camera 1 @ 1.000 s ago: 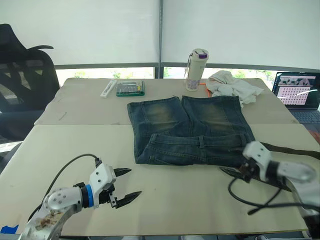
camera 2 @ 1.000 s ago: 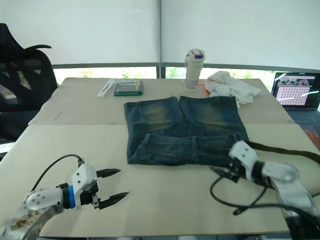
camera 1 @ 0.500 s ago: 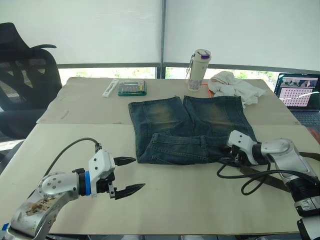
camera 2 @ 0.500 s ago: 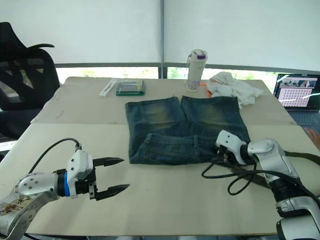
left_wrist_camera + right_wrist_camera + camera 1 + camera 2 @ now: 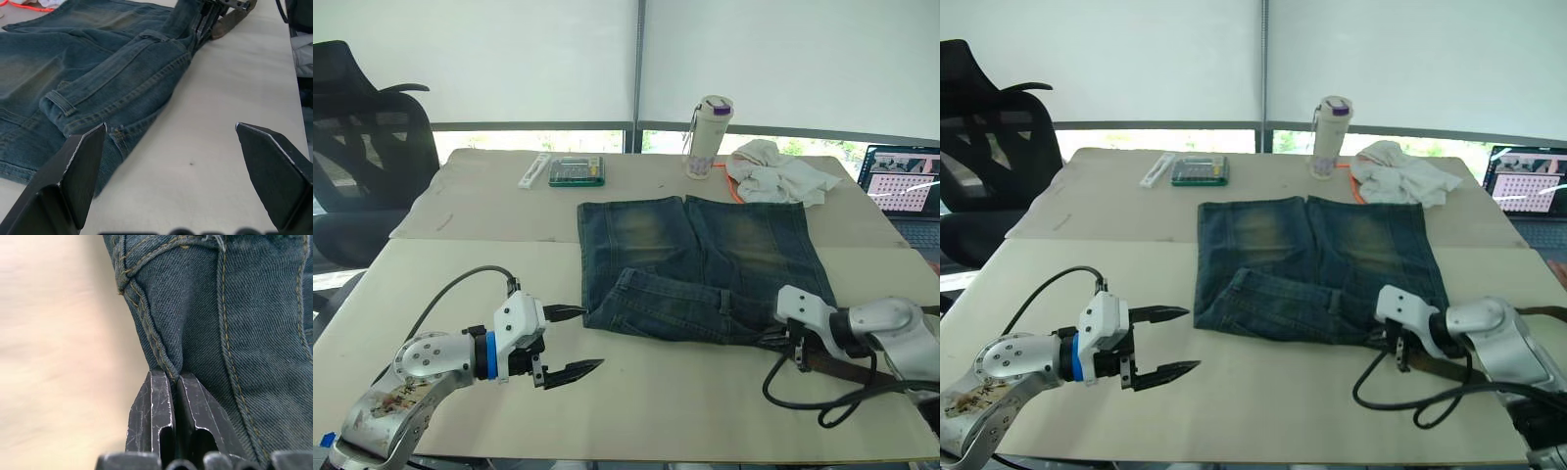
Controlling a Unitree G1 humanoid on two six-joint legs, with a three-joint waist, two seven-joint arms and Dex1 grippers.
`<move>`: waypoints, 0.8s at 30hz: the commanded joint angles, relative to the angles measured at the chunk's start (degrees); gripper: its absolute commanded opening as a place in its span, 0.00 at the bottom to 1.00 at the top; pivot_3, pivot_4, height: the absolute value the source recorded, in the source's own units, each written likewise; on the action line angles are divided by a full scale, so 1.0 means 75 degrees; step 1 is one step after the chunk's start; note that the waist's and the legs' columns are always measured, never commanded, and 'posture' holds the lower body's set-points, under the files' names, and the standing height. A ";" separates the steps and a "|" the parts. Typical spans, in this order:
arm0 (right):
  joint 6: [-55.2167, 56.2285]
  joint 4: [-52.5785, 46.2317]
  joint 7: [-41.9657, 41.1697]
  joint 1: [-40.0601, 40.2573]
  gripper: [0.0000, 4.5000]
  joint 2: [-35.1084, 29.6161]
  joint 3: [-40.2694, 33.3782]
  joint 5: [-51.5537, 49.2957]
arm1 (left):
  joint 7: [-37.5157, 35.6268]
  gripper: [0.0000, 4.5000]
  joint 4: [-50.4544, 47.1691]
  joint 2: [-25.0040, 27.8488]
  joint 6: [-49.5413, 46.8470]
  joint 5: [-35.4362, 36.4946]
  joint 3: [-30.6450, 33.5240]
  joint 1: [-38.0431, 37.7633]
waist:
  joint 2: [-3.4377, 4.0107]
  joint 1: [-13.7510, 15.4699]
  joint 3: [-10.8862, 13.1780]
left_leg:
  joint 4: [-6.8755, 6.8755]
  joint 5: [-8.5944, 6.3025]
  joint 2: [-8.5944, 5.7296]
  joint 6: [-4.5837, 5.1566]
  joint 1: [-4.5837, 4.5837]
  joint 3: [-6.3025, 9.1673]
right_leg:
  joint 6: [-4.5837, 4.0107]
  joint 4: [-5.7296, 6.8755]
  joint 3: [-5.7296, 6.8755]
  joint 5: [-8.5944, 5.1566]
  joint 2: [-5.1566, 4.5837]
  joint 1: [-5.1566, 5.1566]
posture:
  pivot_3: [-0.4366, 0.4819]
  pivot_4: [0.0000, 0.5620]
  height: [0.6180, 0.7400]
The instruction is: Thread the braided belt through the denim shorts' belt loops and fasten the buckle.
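The denim shorts (image 5: 705, 259) lie flat mid-table, with the waistband on the near side and a belt loop (image 5: 58, 103) across it. My right gripper (image 5: 173, 377) is shut on a fold of the shorts' denim at the waistband's right corner (image 5: 773, 333). The braided belt (image 5: 847, 370) lies as a dark brown strap behind that gripper, running toward the right table edge. I cannot make out its buckle. My left gripper (image 5: 589, 338) stands open just left of the waistband's left corner, with nothing between its fingers (image 5: 83, 166).
At the far edge stand a bottle (image 5: 708, 137), a white cloth (image 5: 773, 181), a green box (image 5: 576, 172) and a white strip (image 5: 535, 170). A laptop (image 5: 906, 186) sits at the far right and an office chair (image 5: 362, 147) at the left. A black cable (image 5: 813, 392) loops near my right gripper.
My right gripper has shut on the shorts' right waistband corner and drawn it toward the near right, skewing the waistband. The left gripper stays open. The camera has shifted slightly.
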State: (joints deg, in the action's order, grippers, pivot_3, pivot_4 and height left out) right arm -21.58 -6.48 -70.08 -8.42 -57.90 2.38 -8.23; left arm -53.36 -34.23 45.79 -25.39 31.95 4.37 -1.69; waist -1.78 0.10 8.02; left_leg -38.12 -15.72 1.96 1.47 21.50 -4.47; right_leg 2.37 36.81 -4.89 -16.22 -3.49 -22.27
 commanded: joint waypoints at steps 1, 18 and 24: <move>-0.0077 -0.0608 -0.0037 0.0561 0.00 -0.0245 -0.0420 -0.0251 | -0.0072 1.00 -0.0126 -0.0029 0.0065 0.0032 -0.0104 0.0140 | 0.0000 0.0006 0.0000 | -0.0001 0.0000 0.0000 0.0000 0.0000 0.0001 | 0.0000 -0.0001 0.0001 0.0000 0.0000 0.0000 | 0.48 0.27 1.00; 0.0183 -0.0870 -0.0467 0.1399 0.69 -0.0963 -0.2311 -0.1515 | -0.0233 1.00 0.0030 -0.0149 0.0050 0.0015 -0.0487 0.0573 | 0.0010 -0.0075 0.0007 | -0.0091 -0.0006 -0.0001 0.0012 0.0066 0.0038 | 0.0009 0.0016 0.0029 0.0005 0.0005 -0.0010 | 0.48 0.27 1.00; 0.0055 0.0421 -0.1337 0.1876 0.76 -0.2137 -0.3376 -0.1304 | -0.0290 1.00 -0.0110 -0.0139 -0.0117 0.0096 -0.0668 0.0836 | 0.0010 -0.0065 0.0008 | -0.0100 -0.0007 -0.0001 0.0014 0.0058 0.0049 | 0.0014 0.0014 0.0041 0.0008 0.0006 0.0004 | 0.48 0.27 1.00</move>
State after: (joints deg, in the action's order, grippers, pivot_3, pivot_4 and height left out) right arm -22.11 -6.82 -77.76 4.22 -72.38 -21.46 -20.43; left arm -55.12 -33.09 44.55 -26.42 31.73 -0.78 3.59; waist -1.71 -0.39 8.08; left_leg -38.87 -15.77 1.93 1.58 21.97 -4.07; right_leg 2.47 36.90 -4.52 -16.16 -3.45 -22.25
